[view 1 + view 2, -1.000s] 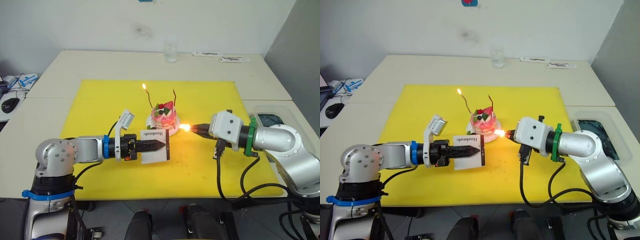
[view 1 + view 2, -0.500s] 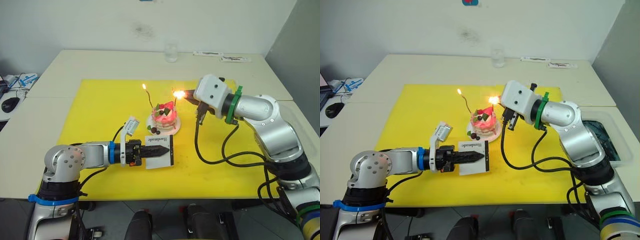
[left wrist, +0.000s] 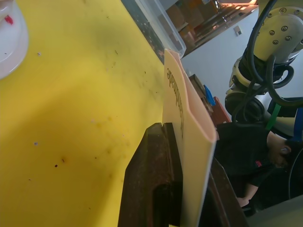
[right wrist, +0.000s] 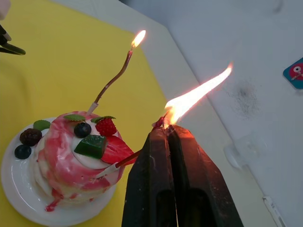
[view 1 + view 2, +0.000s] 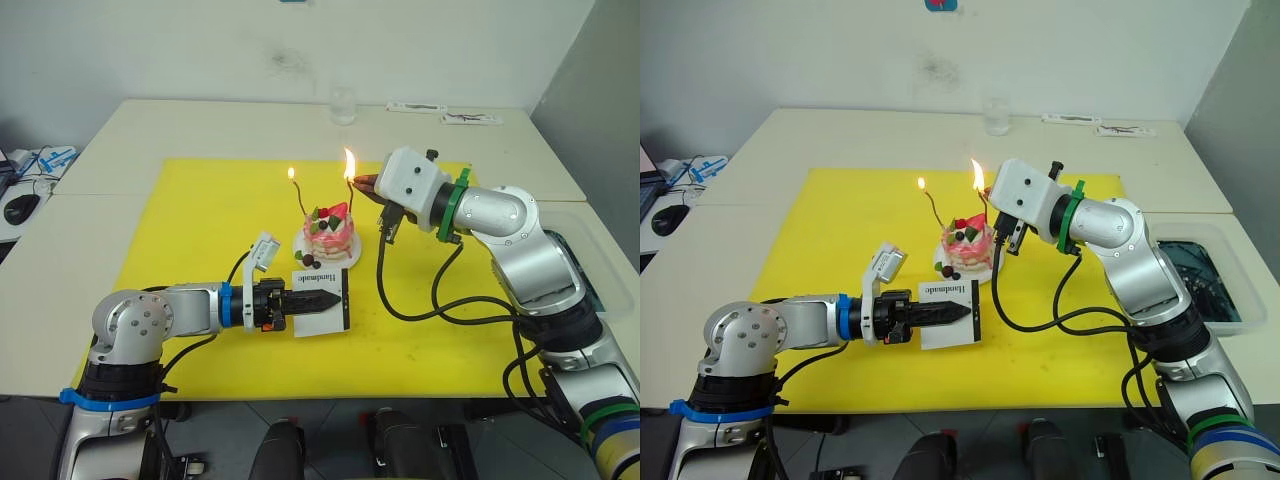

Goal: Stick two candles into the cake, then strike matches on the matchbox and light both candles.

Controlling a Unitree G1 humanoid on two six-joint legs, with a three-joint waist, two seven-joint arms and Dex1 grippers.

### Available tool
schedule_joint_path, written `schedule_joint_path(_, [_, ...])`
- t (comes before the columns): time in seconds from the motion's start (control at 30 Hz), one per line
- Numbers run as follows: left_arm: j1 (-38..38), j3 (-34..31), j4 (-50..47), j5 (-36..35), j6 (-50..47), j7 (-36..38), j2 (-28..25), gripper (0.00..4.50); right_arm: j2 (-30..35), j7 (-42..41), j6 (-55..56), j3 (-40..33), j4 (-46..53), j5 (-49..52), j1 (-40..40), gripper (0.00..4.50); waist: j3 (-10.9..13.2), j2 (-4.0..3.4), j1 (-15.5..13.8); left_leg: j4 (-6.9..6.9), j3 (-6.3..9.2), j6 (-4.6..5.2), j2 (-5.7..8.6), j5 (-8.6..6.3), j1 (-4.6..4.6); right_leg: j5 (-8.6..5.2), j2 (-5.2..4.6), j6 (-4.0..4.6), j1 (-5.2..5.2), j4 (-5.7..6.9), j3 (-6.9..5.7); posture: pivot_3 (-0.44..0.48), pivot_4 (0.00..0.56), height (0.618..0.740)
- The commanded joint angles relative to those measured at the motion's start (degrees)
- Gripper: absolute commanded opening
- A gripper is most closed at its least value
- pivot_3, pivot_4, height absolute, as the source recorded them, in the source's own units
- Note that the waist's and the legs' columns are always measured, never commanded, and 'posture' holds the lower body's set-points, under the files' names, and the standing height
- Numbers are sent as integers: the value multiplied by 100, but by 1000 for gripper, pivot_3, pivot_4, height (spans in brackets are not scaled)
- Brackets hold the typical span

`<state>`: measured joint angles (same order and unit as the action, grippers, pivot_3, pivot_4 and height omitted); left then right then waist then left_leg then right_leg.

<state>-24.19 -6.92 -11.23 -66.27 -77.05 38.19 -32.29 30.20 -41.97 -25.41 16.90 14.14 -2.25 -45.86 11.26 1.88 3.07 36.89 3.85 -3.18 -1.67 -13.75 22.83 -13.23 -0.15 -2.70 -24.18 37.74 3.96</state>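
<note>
The pink-and-white cake (image 5: 328,232) sits on its small white plate (image 5: 345,262) on the yellow mat. Two thin candles stand in it. The left candle (image 4: 112,81) burns with a small flame. The right candle (image 4: 119,164) rises behind my right gripper (image 5: 363,182), which is shut on a burning match (image 4: 160,124), mostly hidden between the fingers. A tall flame stands at that candle's top. In front of the cake, my left gripper (image 5: 322,297) is shut on the white matchbox (image 5: 322,302), held broad face up above the mat.
The yellow mat (image 5: 200,215) covers the table's middle. A glass (image 5: 342,104) and flat white items (image 5: 466,119) lie at the back edge. A clear bin (image 5: 1196,281) stands to the right of the mat, and a mouse (image 5: 18,209) lies far left.
My right gripper carried the burning match from beside the plate up to the right candle's top, and the flame now stands taller. The left gripper with the matchbox drew slightly nearer.
</note>
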Motion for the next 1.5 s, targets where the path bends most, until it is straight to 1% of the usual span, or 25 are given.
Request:
schedule_joint_path(0.03, [-88,-14,-136,-40,93,42,25,0,9,-31,150,-122,101,-34,-119,61,0,0,0,0,0,0,0,0,0,0,0,0,0,0,0,0,150,740])
schedule_joint_path(1.5, [-171,42,-57,-13,130,118,44,0,121,-139,190,-230,140,-96,-2,61,0,0,3,0,0,0,0,0,0,0,0,0,0,0,0,0,150,740])
